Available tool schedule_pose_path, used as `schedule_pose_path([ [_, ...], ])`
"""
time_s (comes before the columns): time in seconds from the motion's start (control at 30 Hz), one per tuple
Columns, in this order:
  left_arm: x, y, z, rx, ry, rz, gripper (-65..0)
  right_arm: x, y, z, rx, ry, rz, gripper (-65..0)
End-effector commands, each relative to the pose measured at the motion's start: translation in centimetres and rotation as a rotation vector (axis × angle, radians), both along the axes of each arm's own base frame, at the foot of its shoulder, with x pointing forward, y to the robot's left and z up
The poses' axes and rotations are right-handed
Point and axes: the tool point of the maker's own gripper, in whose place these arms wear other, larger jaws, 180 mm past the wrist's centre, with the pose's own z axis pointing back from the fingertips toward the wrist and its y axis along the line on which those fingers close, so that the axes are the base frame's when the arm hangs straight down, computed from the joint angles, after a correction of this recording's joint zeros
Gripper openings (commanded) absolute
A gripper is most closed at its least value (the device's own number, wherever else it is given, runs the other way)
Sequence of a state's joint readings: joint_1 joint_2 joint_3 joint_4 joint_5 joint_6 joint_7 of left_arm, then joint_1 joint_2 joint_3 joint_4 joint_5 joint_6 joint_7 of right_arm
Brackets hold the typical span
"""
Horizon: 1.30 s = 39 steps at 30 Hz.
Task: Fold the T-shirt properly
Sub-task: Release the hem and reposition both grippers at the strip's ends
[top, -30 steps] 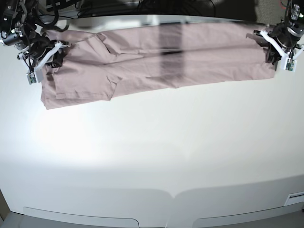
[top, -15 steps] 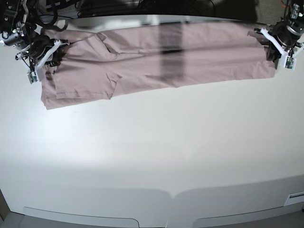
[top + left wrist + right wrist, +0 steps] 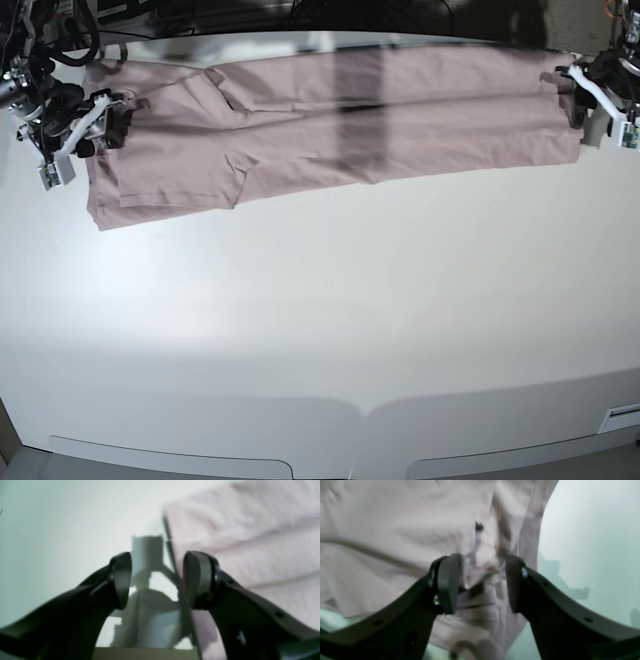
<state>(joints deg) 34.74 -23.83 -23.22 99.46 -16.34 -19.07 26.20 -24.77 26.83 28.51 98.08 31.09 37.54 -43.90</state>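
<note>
Both claws, the left claw (image 3: pixel 156 580) and right claw (image 3: pixel 481 582), have just let go with jaws parted, leaving the half-folded T-shirt (image 3: pixel 330 125) stretched along the bench's (image 3: pixel 320 320) far edge, ready for regrasping.

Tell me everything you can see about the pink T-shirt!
The T-shirt is plain dusty pink, soft cotton by the look, with no print. It lies flat, folded into a long band along the far edge of the white table, one short sleeve lying flat on the band near its left end. Both grippers stand open at its ends, and neither holds it.
</note>
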Motion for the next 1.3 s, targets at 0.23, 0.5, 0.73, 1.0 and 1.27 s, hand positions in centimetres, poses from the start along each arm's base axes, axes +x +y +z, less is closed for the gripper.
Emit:
schedule_pose_path([
  [0.23,0.2,-0.5,2.0,-0.183,-0.031,-0.027,-30.9,1.8,1.2,2.6,0.123,-0.095,0.014,-34.6],
  [0.5,-2.7,0.7,-2.4,-0.308,0.064,0.050,-31.0,1.7,1.1,2.6,0.120,-0.092,0.014,-34.6],
  [0.73,-2.4,-0.8,-4.1,-0.575,0.084,0.109,-31.1,1.7,1.1,2.6,0.119,-0.091,0.014,-34.6],
  [1.0,-3.6,-1.8,-5.0,-0.652,0.180,0.125,-40.6,1.7,1.1,2.6,0.119,-0.094,0.014,-34.6],
  [1.27,-3.5,-2.7,-4.5,-0.729,0.179,0.132,-55.0,1.9,1.3,2.7,0.130,-0.102,0.013,-34.6],
])
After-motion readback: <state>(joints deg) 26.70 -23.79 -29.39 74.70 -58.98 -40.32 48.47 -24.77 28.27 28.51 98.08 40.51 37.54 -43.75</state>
